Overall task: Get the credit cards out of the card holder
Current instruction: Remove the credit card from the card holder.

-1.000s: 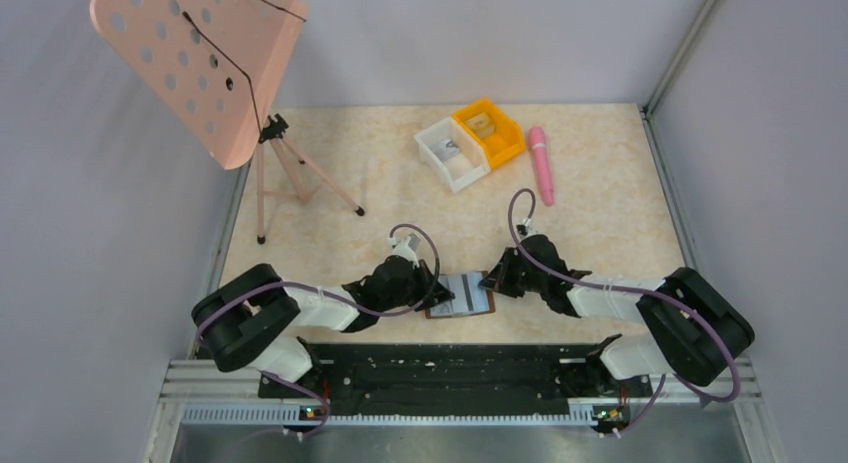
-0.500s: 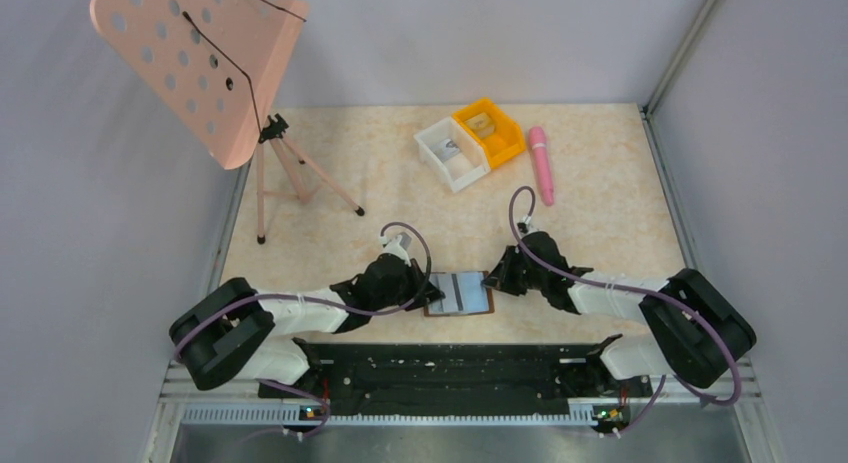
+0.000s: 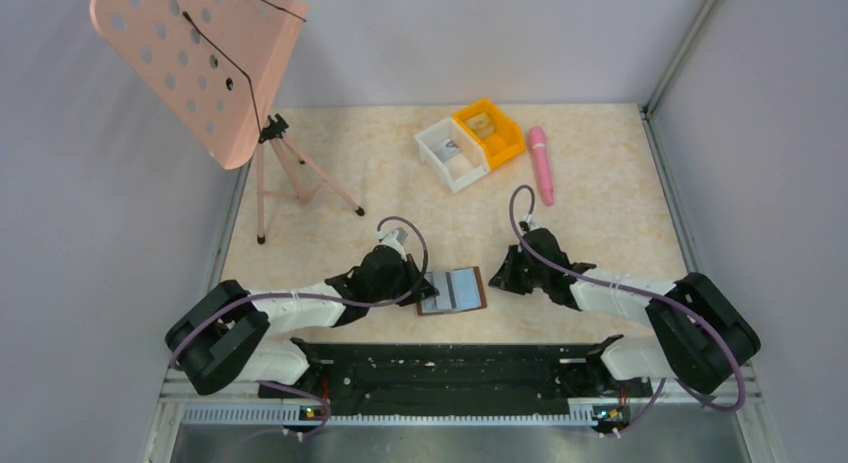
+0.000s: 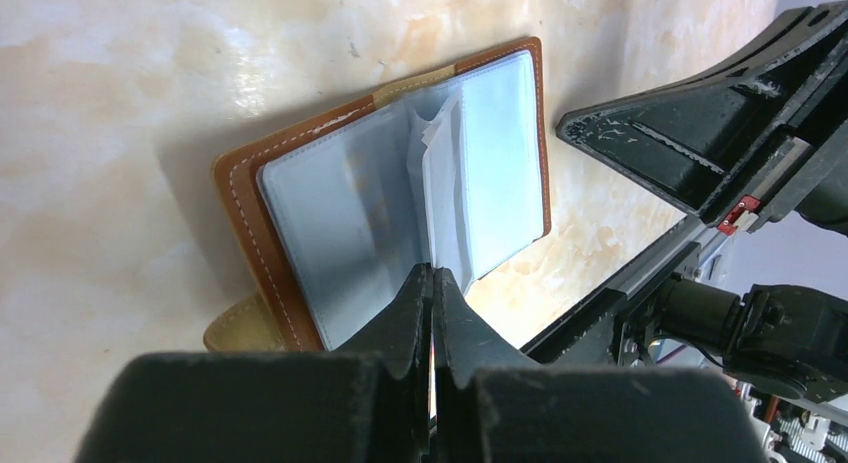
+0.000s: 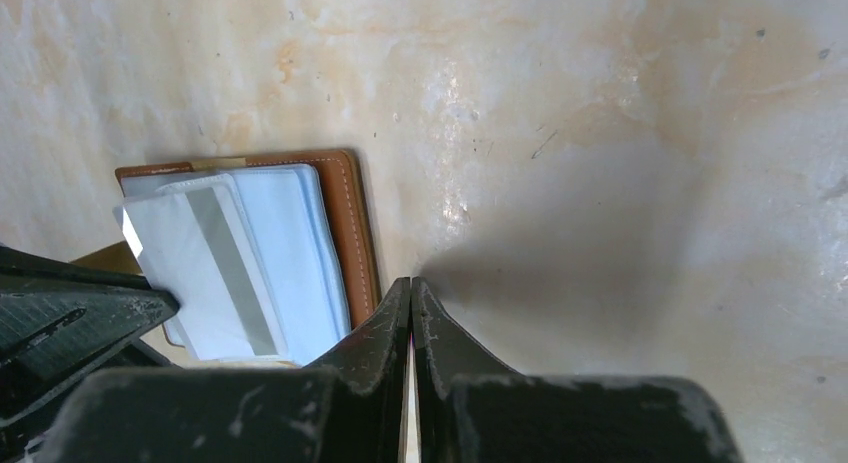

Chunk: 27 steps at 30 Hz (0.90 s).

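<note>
Beige marbled table (image 3: 600,183) carries the card holder (image 3: 452,291), lying open near my edge between both arms. My left pincer (image 4: 432,275) is closed, and I judge it has nipped the edge of one credit card (image 5: 205,273), which tilts up off the pale pockets. The right pincer (image 5: 411,283) is closed on nothing, just beside the brown rim. I expect the card to be light, stiff and slick, so I'd grip deep on its short edge. The soft holder may drag along unless pinned.

Black-and-white arms (image 3: 300,306) trail purple cables (image 3: 510,211); scuffed black fingers (image 5: 445,358).
</note>
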### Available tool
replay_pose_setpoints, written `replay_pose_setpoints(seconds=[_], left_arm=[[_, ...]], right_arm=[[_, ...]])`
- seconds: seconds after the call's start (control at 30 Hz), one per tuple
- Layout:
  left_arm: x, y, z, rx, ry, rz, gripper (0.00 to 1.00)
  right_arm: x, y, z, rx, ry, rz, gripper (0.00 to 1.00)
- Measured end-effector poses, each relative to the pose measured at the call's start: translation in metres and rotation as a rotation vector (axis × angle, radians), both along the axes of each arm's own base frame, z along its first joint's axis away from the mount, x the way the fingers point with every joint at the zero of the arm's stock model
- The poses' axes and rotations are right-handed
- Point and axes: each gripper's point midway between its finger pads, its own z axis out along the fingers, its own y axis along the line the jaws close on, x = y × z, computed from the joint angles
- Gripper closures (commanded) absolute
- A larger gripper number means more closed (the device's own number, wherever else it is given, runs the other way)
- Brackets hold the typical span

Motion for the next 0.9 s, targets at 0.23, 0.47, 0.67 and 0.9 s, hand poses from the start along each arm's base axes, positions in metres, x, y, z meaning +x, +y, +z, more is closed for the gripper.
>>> replay_pose_setpoints(seconds=[0.23,0.47,0.67,0.9], left_arm=[[0.001,0.005,0.0,0.004,0.009,-0.01,1.0],[-0.002,0.0,0.004,-0.025,0.015,-0.044,1.0],[-0.003,-0.001,0.005,-0.036,0.023,-0.055,1.0],[-0.002,-0.002,0.006,-0.049,0.02,-0.067,1.0]], right_arm=[[-0.001,-0.003,0.001,-0.027,0.007,0.012,0.92],[-0.007,0.004,0.038,0.043,-0.062,0.075,0.81],[-0.008,0.035,0.058,0.116,-0.098,0.185,0.78],[-0.022,0.061,0.04,0.102,-0.05,0.275,0.77]])
